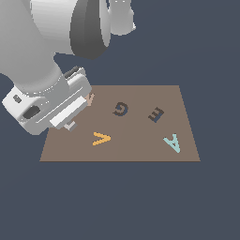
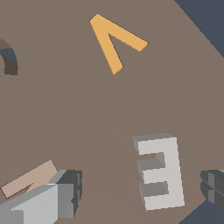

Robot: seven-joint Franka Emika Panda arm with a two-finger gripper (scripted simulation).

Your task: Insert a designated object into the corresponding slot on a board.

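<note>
The pale grey-white letter E (image 2: 162, 171) lies flat on the brown board (image 2: 87, 113) in the wrist view. My gripper (image 2: 140, 190) is open and straddles it. One finger (image 2: 65, 192) stands well clear on one side, and the other finger (image 2: 214, 188) is a little off the opposite side. Neither touches the letter. In the exterior view the gripper (image 1: 70, 125) hangs low over the board's (image 1: 140, 151) left edge, and the hand hides part of the grey E. The slot (image 1: 156, 114), a dark E-shaped recess, sits on the board's right half, far from the gripper.
A dark G shape (image 1: 120, 108) lies mid-board. An orange V (image 1: 101, 138) is near the gripper and also shows in the wrist view (image 2: 116, 41). A teal A (image 1: 172, 142) lies near the board's right edge. A tan letter (image 2: 30, 178) peeks out beside one finger.
</note>
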